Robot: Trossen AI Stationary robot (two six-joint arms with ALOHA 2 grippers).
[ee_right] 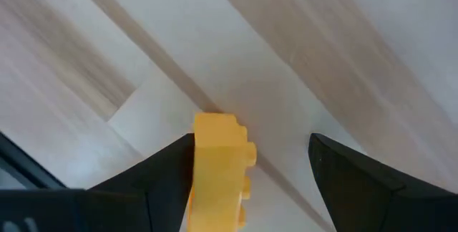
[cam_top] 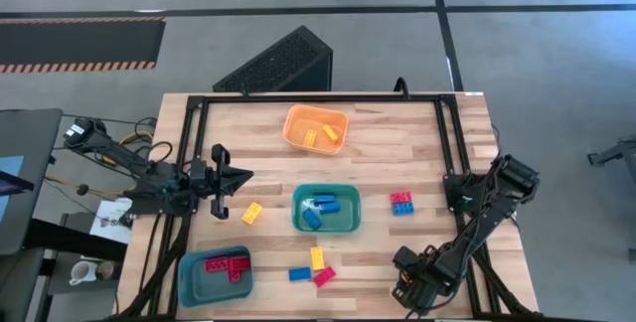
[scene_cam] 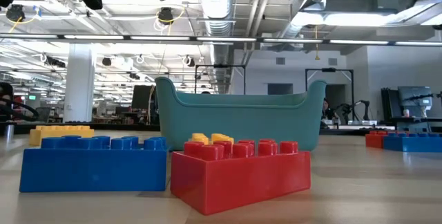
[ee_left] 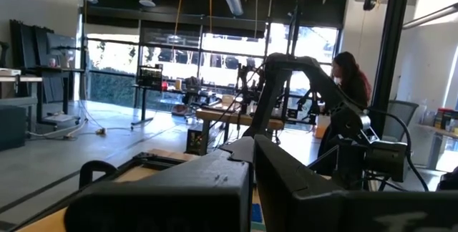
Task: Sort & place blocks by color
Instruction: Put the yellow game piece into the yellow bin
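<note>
Light wood-plank table (cam_top: 397,133) carries three bins: orange bin (cam_top: 316,127), teal bin (cam_top: 326,209), blue bin (cam_top: 215,273). Loose blocks lie directly on it: yellow block (cam_top: 252,213), red-and-blue pair (cam_top: 401,203), and a cluster (cam_top: 312,267) of seemingly three.

no words, numbers or signs can be read anywhere in these pictures. the blocks (scene_cam: 240,170) have plain studs with no letters that show, and the bins (cam_top: 326,209) carry no labels. far-off screens in the room are too small to read.
</note>
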